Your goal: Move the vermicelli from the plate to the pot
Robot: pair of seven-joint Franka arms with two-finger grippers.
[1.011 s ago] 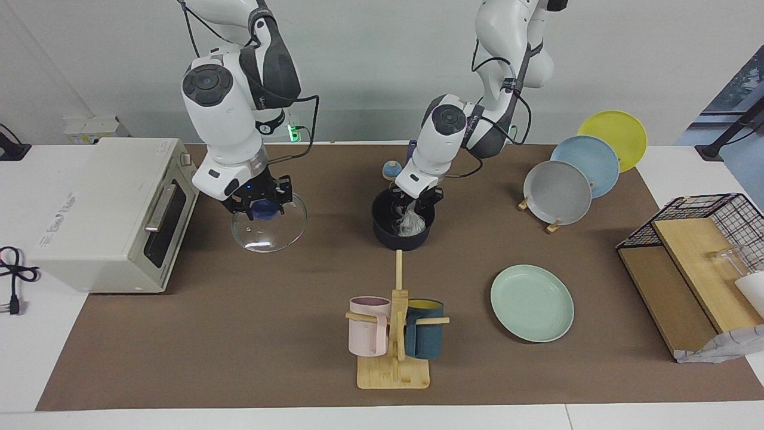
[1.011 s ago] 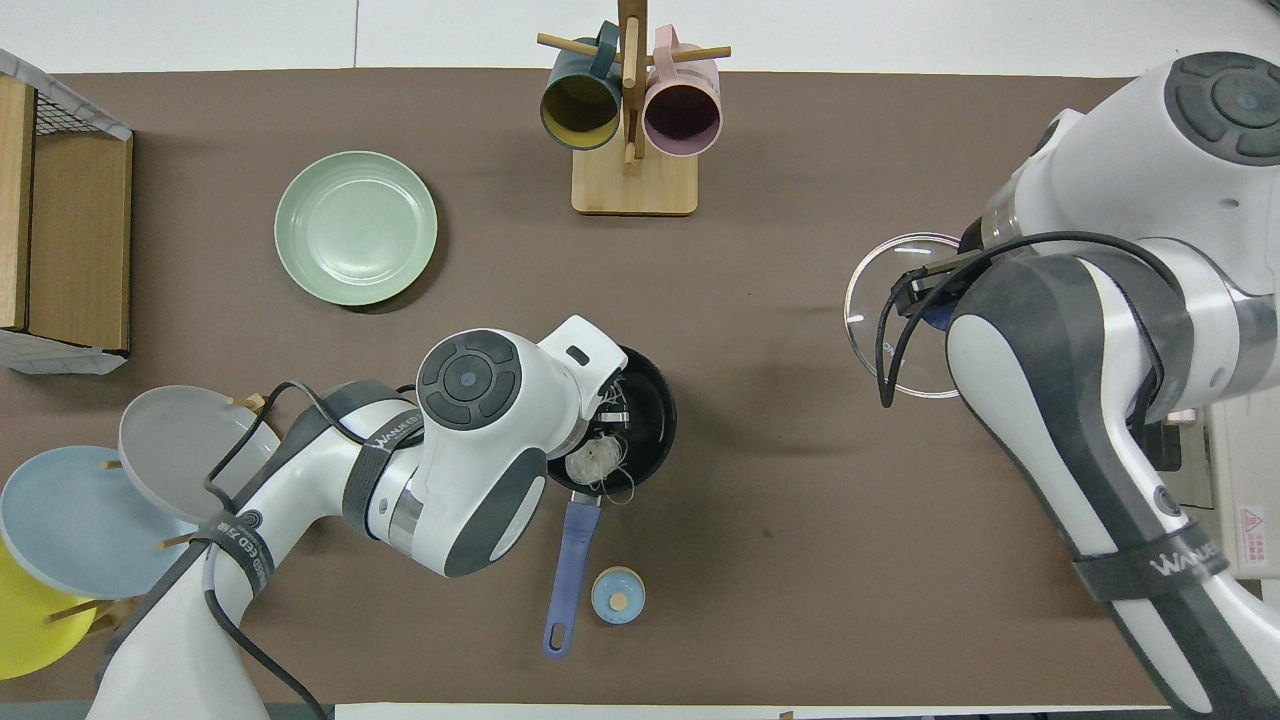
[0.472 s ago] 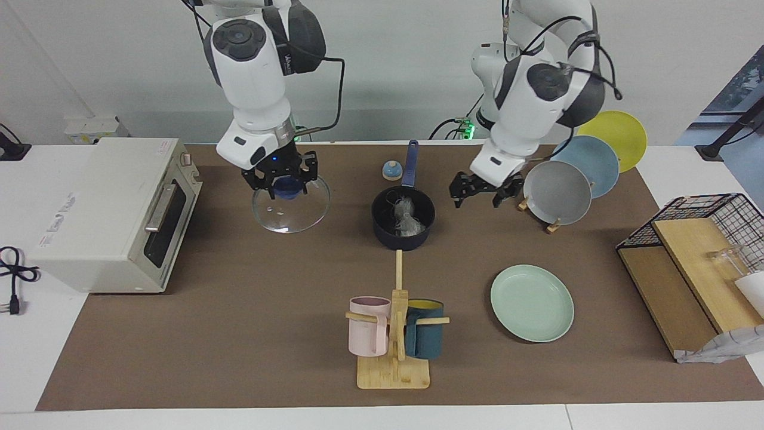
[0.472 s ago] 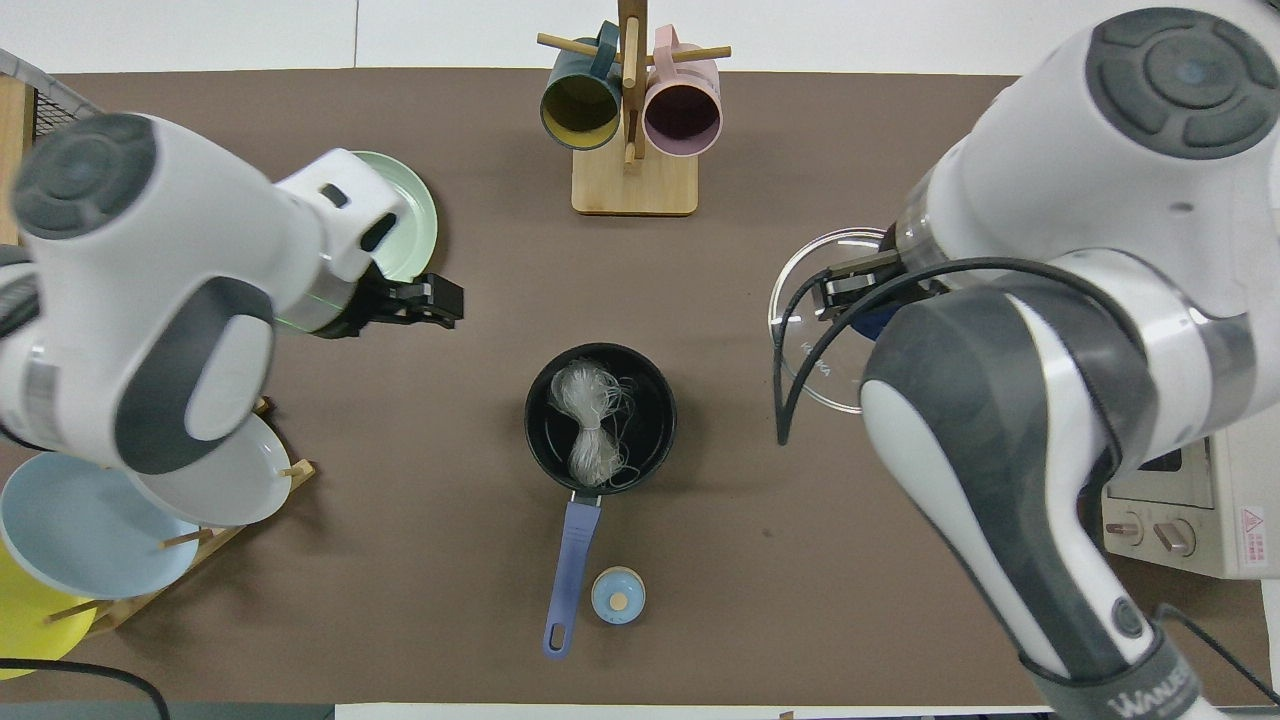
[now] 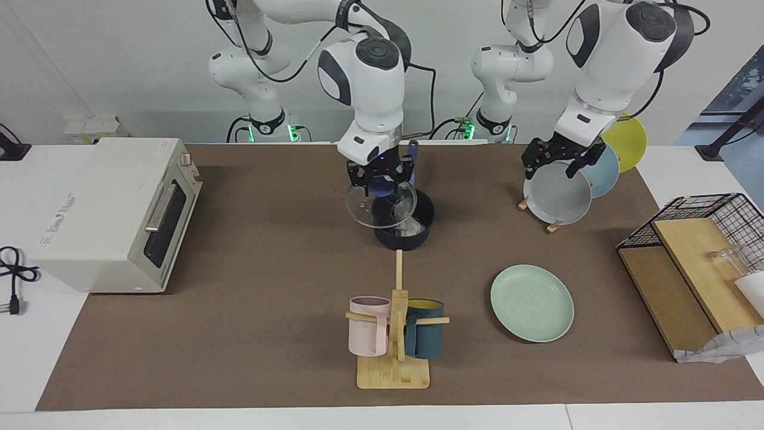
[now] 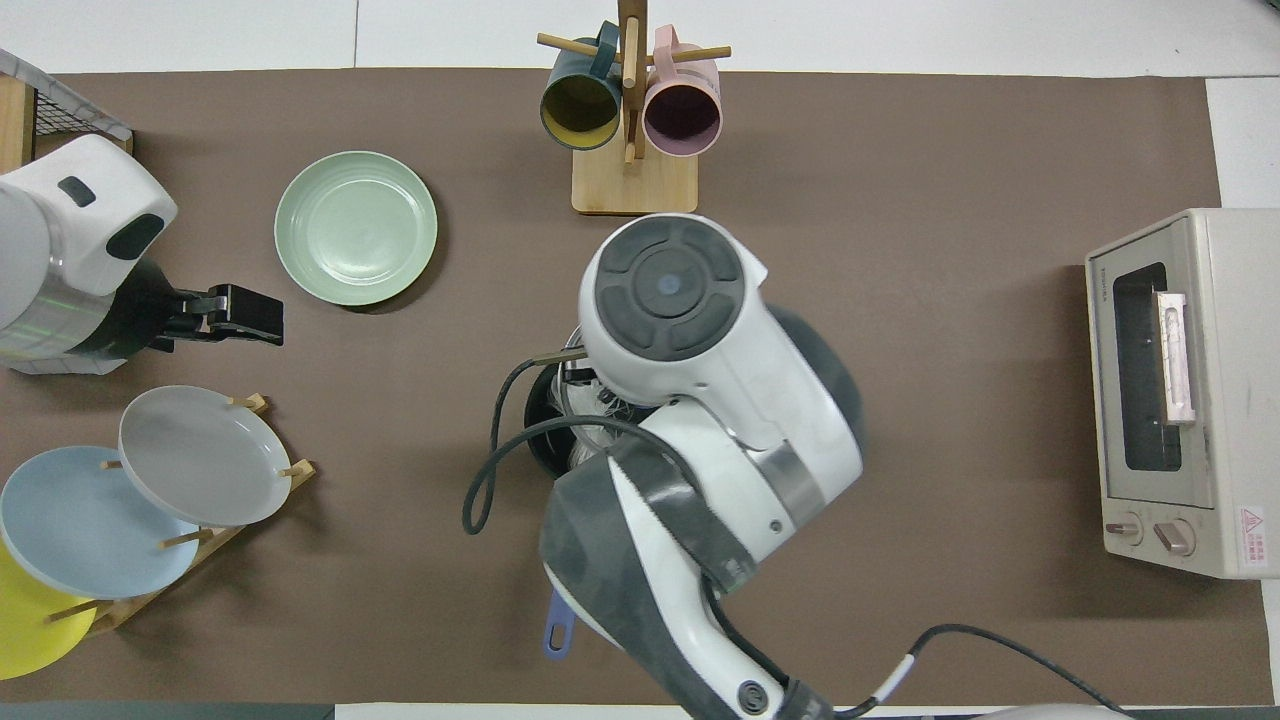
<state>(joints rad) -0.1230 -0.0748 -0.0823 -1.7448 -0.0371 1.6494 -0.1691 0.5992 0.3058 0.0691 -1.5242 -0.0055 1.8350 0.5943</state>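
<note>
Vermicelli (image 5: pixel 407 222) in pot (image 5: pixel 403 237); plate (image 5: pixel 532 303) farther, toward left arm's end

In the overhead view, the right arm's white wrist covered most of the dark navy pot (image 6: pixel 540 440) at frame centre, hiding the whitish vermicelli.

The right gripper (image 5: pixel 381 173) has carried the glass lid (image 5: pixel 380 205) from beside the toaster oven (image 5: pixel 113 212) over the pot (image 5: pixel 403 224).

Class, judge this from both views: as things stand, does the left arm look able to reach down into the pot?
Probably not. The right gripper holds the glass lid tilted over the pot, blocking its mouth, while the left gripper hangs over the plate rack.
</note>
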